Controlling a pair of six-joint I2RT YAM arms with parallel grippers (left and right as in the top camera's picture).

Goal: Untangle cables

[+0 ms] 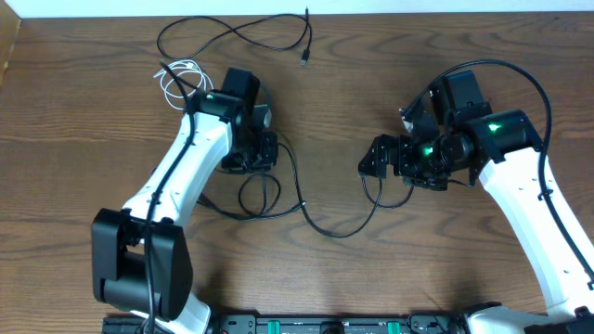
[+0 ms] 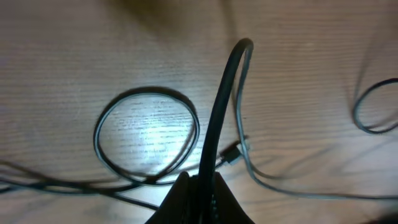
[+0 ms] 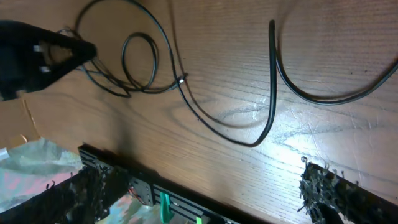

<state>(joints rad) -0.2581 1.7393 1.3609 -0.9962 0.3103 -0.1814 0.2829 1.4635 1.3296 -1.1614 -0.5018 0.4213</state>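
Gripping phase of the untangling: the left fingers (image 2: 186,205) are closed on a black cable (image 2: 221,106), which rises from the tabletop (image 2: 311,50) beside a loop (image 2: 146,134); the right fingers (image 3: 326,193) stand wide apart and empty. The next move probably calls for drawing the held strand clear of the loop without tightening it. Count: one white cable (image 1: 176,85); at least two black, including a far black cable (image 1: 232,35) lying apart.

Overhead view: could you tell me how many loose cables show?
3: a long black cable at the far edge, a white cable beside the left arm, a looped black cable between the arms; more may be hidden.
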